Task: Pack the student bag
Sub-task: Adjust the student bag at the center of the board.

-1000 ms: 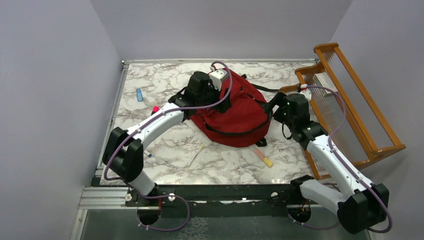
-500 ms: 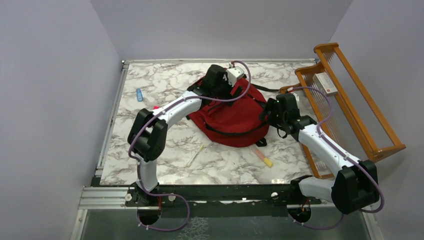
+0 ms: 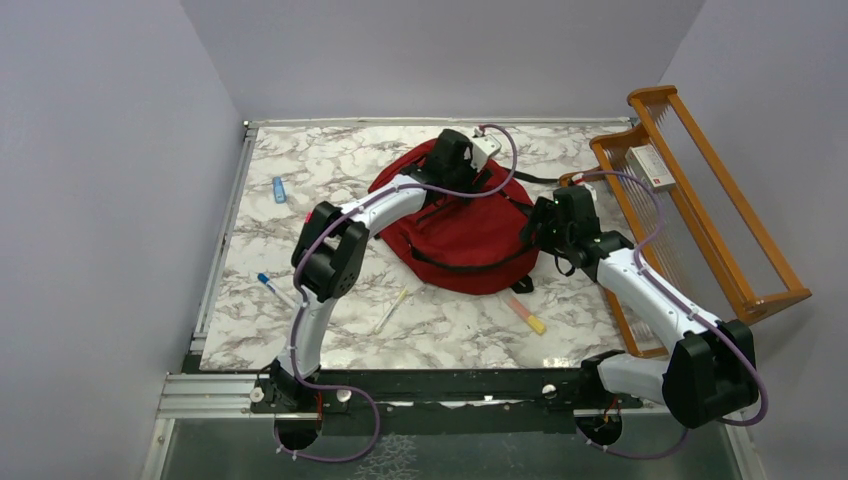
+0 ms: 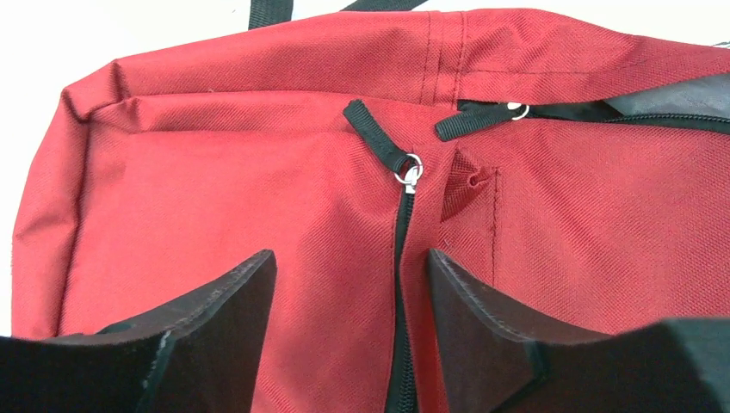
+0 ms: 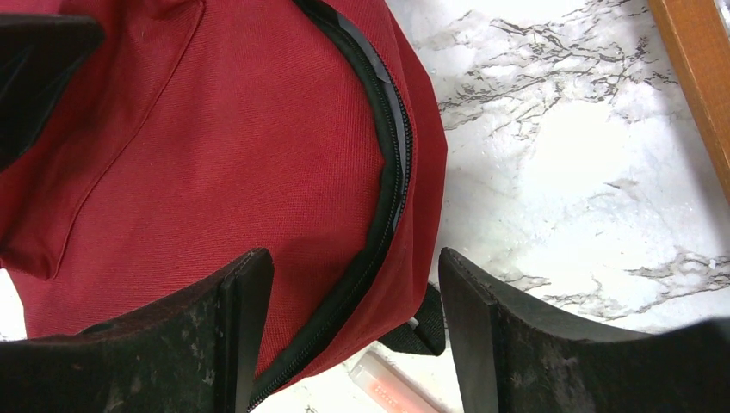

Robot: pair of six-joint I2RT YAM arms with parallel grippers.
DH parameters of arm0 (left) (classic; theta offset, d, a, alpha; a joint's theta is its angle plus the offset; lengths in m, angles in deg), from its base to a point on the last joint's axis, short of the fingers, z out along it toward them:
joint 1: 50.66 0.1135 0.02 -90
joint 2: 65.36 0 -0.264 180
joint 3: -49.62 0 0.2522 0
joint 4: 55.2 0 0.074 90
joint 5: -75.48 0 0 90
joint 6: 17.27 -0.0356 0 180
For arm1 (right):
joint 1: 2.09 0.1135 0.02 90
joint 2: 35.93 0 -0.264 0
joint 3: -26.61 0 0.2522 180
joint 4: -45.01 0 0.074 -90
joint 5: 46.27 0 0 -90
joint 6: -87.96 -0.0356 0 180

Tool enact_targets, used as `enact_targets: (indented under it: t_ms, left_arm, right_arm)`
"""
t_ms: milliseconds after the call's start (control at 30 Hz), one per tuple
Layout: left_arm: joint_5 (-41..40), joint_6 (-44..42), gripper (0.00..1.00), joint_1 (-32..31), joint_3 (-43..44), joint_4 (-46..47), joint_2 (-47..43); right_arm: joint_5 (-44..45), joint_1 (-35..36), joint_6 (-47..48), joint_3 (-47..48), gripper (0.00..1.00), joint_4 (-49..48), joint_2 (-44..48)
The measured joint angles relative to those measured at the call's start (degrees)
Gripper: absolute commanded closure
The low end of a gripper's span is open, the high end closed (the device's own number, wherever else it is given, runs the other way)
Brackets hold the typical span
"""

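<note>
Looking down at a big red fabric backpack (image 3: 455,235) with black zippers, lying flat on the white-and-grey marbled tabletop (image 3: 330,170), toward the far side and a bit right of centre.

Got the left gripper (image 4: 350,262) moving over the far end of the bag, jaws spread wide, gripping nothing. Straddling the closed black front-pocket zipper (image 4: 400,258) from above, with the black fabric pull tab (image 4: 376,138) and its little metal ring (image 4: 410,168) just past the fingertips. Second black tab (image 4: 473,120) off to the right of that, near the top seam.

Same deal with the right gripper (image 5: 353,267): jaws wide apart, nothing pinched. Sitting at the bag's right edge, framing the curved black main zipper (image 5: 392,163) between the fingers. No telling about actual contact with the fabric, either side.

Scattered around on the marble: a small blue stick-shaped thing (image 3: 279,189) near the left edge, a blue-capped pen (image 3: 268,287) nearer the front left, a thin pale stick (image 3: 390,310) just in front of the bag, and an orange-and-yellow marker (image 3: 525,315) near the bag's front right corner. Over at the table's right edge, an orange wooden rack (image 3: 652,97) with a white box (image 3: 650,167) resting in it.
</note>
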Motion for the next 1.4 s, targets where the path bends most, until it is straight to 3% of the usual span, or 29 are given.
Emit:
enact_targets:
  t_ms: [67,233,400,700,933,1033,1400]
  left_arm:
    - [-0.1,0.0,0.44,-0.1,0.9,-0.2,1.0]
    - [-1.1,0.0,0.71,-0.2,3.2,-0.9,2.4]
    - [-1.9,0.9,0.88,-0.5,5.7,-1.6,3.2]
    - [-4.4,4.9,0.96,-0.5,6.6,-0.3,3.4]
    - [-4.2,8.7,0.93,0.7,6.6,1.1,3.4]
    - [-3.5,10.2,0.78,1.6,6.6,1.5,3.4]
    - [1.6,13.9,0.45,4.4,3.8,3.5,1.9]
  right_arm:
    - [-0.1,0.0,0.2,0.0,0.26,0.0,0.0]
    - [-0.2,0.0,0.6,-0.4,0.26,-0.2,0.0]
    - [-0.1,0.0,0.7,-1.3,0.26,-0.4,0.0]
    - [-0.1,0.0,0.9,-2.6,0.26,-0.4,0.7]
    - [-0.5,0.0,1.6,-2.9,0.25,-0.5,4.1]
    - [-1.6,0.0,2.4,-3.1,0.24,-1.4,7.2]
    - [-8.5,0.0,7.8,-2.8,0.2,-5.6,14.3]
